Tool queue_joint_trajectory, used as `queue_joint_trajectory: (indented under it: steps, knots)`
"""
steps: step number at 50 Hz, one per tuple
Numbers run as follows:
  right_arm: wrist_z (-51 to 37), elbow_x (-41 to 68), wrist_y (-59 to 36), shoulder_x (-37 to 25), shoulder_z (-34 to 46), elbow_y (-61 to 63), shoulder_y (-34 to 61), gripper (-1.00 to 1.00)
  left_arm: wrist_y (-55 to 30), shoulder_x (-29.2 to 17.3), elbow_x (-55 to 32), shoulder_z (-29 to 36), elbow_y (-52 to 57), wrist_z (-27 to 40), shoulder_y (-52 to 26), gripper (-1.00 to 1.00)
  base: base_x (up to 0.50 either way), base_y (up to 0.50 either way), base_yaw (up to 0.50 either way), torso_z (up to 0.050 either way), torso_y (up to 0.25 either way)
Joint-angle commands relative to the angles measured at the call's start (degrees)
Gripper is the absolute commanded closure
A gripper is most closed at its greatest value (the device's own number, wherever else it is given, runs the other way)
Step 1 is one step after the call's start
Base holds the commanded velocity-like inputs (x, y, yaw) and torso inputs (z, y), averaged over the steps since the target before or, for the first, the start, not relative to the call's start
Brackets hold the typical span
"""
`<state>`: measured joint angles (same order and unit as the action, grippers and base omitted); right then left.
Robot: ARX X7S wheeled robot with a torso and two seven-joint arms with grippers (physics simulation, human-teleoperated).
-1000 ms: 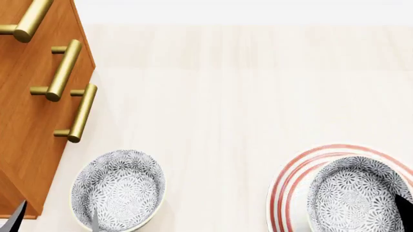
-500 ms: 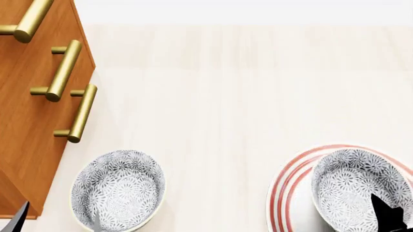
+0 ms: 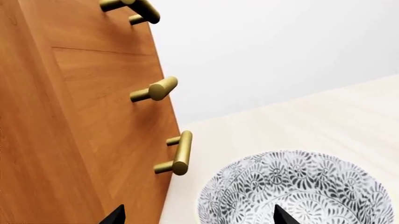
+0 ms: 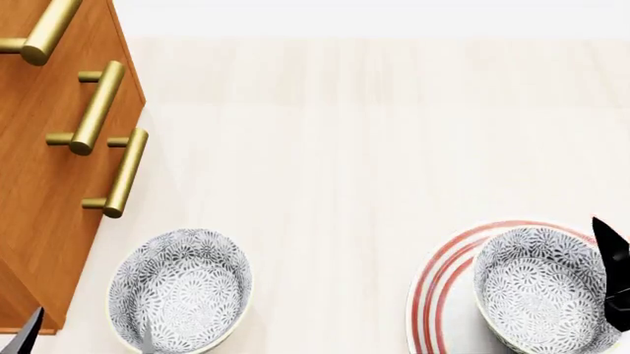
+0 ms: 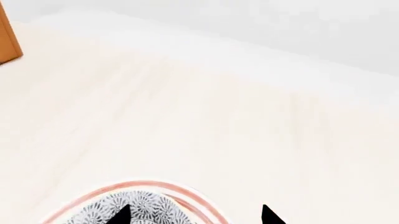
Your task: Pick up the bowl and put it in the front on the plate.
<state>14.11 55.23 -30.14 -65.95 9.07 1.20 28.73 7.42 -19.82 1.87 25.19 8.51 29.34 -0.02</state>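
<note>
One flower-patterned bowl (image 4: 539, 289) sits on the red-ringed plate (image 4: 433, 295) at the lower right of the head view. My right gripper (image 4: 612, 269) is a dark shape at that bowl's right rim. In the right wrist view it (image 5: 195, 215) is open: one fingertip over the bowl (image 5: 149, 206), the other beyond the plate (image 5: 187, 192) rim. A second, identical bowl (image 4: 182, 287) stands on the counter at the lower left. My left gripper (image 3: 198, 217) is open, one fingertip over this bowl (image 3: 299, 186), the other in front of the cabinet.
A wooden cabinet (image 4: 49, 184) with brass bar handles (image 4: 126, 171) rises close to the left of the left bowl; the handles (image 3: 181, 156) stick out toward it. Pale counter (image 4: 344, 147) stretches back to a white wall.
The bowl on the right has settled lower onto the plate. My right gripper has moved from over the bowl's inside to its right rim. The left arm and left bowl have not moved.
</note>
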Motion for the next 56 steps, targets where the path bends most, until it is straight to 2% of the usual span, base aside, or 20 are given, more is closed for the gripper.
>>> queue_joint_trajectory:
  steps: [1,7,9,10,11,12,19,21,25,29,32,33,36,37,38,40,41,46,56]
  knots:
    - [-0.59,3.94,-0.52,-5.13,-6.49,5.79,-1.14,-1.00,-0.09,0.36,-0.35,-0.73,0.16,-0.61,-0.08,-1.00,0.00,0.00,0.00,0.000,0.000]
    - [-2.20,6.51,1.82,-7.36,-13.68,6.04,-7.13,-1.00,-0.65,0.12,0.27,-0.52,1.17,-0.40,0.06,-1.00,0.00,0.00,0.00,0.000,0.000]
    - [-2.21,6.53,1.83,-7.37,-13.87,6.09,-7.34,-1.00,-0.68,0.10,0.26,-0.50,1.20,-0.37,0.06,-1.00,0.00,0.00,0.00,0.000,0.000]
    - [-6.12,11.67,1.49,-5.52,-17.29,5.28,-3.64,-1.00,-1.55,-0.24,0.06,-0.80,2.98,-0.49,0.11,-1.00,0.00,0.00,0.00,0.000,0.000]
    - [-7.30,13.54,0.47,-5.18,-17.47,5.25,-2.57,-1.00,-1.56,-0.31,0.05,-0.88,3.07,-0.44,0.06,-1.00,0.00,0.00,0.00,0.000,0.000]
    - [-6.45,12.85,2.39,-4.50,-19.86,8.73,-5.83,-1.00,-1.58,-0.39,-0.10,-1.11,3.25,-0.36,0.03,-1.00,0.00,0.00,0.00,0.000,0.000]
    - [-6.99,12.22,3.40,-2.87,-19.00,14.50,-6.39,-1.00,-1.53,-0.61,-0.09,-1.31,3.69,-0.04,0.15,-1.00,0.00,0.00,0.00,0.000,0.000]
    - [-8.79,15.61,2.60,-2.66,-20.61,15.56,-5.66,-1.00,-1.50,-0.62,-0.16,-1.31,3.76,-0.03,0.15,-1.00,0.00,0.00,0.00,0.000,0.000]
    - [-9.54,14.92,4.57,-1.22,-24.64,20.24,-9.37,-1.00,-1.86,-0.88,-0.12,-1.67,4.97,0.33,0.36,-1.00,0.00,0.00,0.00,0.000,0.000]
    - [-11.50,14.78,6.06,1.16,-25.83,23.49,-10.14,-1.00,-2.02,-1.11,-0.18,-2.18,5.81,0.72,0.40,-1.00,0.00,0.00,0.00,0.000,0.000]
    - [-11.71,13.60,8.22,4.27,-27.71,27.24,-13.27,-1.00,-1.89,-1.24,-0.06,-2.66,6.47,1.28,0.58,-1.00,0.00,0.00,0.00,0.000,0.000]
    - [-10.92,10.10,10.60,6.47,-28.09,29.15,-15.08,-1.00,-1.83,-1.33,0.10,-2.94,6.93,1.65,0.76,-1.00,0.00,0.00,0.00,0.000,0.000]
    - [-10.64,11.60,12.11,9.49,-29.67,31.43,-17.75,-1.00,-1.82,-1.63,0.33,-3.79,8.48,2.49,1.11,-1.00,0.00,0.00,0.00,0.000,0.000]
    - [-11.29,13.23,11.52,9.55,-29.64,31.37,-17.87,-1.00,-1.87,-1.70,0.31,-3.96,8.83,2.61,1.14,-1.00,0.00,0.00,0.00,0.000,0.000]
    - [-12.22,7.87,13.64,12.39,-28.36,32.10,-18.43,-1.00,-2.06,-1.89,0.36,-4.49,9.81,2.99,1.27,-1.00,0.00,0.00,0.00,0.000,0.000]
    - [-11.29,6.54,14.54,14.41,-27.24,32.69,-20.21,-1.00,-2.19,-2.09,0.33,-4.96,10.64,3.30,1.41,-1.00,0.00,0.00,0.00,0.000,0.000]
    - [-9.95,0.68,17.12,17.22,-25.05,33.63,-22.14,-1.00,-2.27,-2.17,0.29,-5.15,10.99,3.43,1.49,-1.00,0.00,0.00,0.00,0.000,0.000]
    - [-6.59,-5.22,20.17,22.03,-20.06,33.92,-25.82,-1.00,-2.10,-2.41,0.57,-5.21,12.38,3.83,2.35,-1.00,0.00,0.00,0.00,0.000,0.000]
    - [-2.42,-9.21,24.15,26.49,-16.74,30.32,-30.38,-1.00,0.28,-3.02,2.48,-5.57,12.97,5.55,4.28,-1.00,0.00,0.00,0.00,0.000,0.000]
